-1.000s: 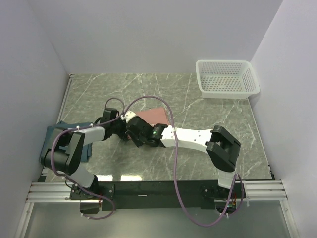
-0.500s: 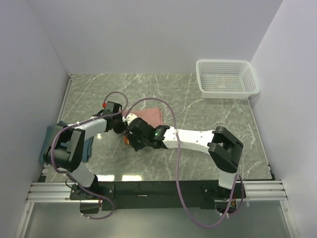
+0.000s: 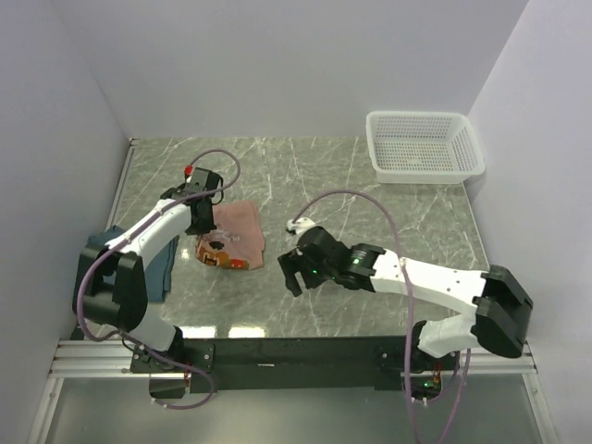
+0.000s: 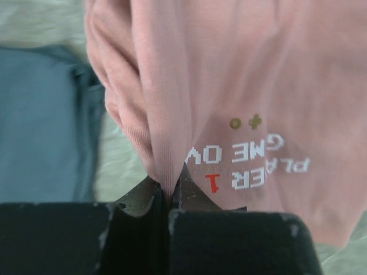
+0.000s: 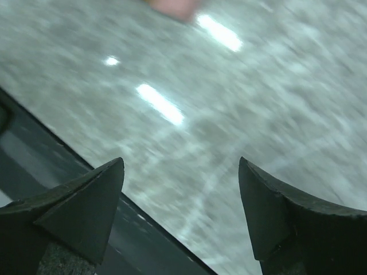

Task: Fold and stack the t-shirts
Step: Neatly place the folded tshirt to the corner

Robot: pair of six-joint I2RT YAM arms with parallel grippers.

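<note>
Green marble counter [image 3: 277, 166], white walls [image 3: 277, 65]. Print on pink t-shirt [image 4: 229, 74]: "PLAYER 1 GAME OV". Cloth pinched by left hand [image 4: 168, 192]; right hand [image 5: 180, 166] spread.

Matt knit t-shirt [image 4: 229, 86], glossy stone-look table [image 3: 277, 166]

Cloth cut by frame edges, print lost in a fold, 1 wrist view smeared

The large salmon-pink cloth t-shirt [image 4: 241, 69] runs off the top and right edges of the left wrist view; its white printed text [image 4: 252, 163] sits upside down and its last letters vanish into the fold pinched by the left gripper [image 4: 167, 192]; the dark teal-blue cloth t-shirt [image 4: 40, 126] is soft-focus and cut by the left edge; in the top view the left arm [image 3: 153, 236] covers part of it, and the print is too small to read; the right wrist view is blurred throughout; 1 pink smear [image 5: 172, 7] clipped at its top edge cannot be identified; the 2 black fingers [image 5: 86, 212] of the right gripper [image 5: 180, 165] are cut off at the bottom.
</note>
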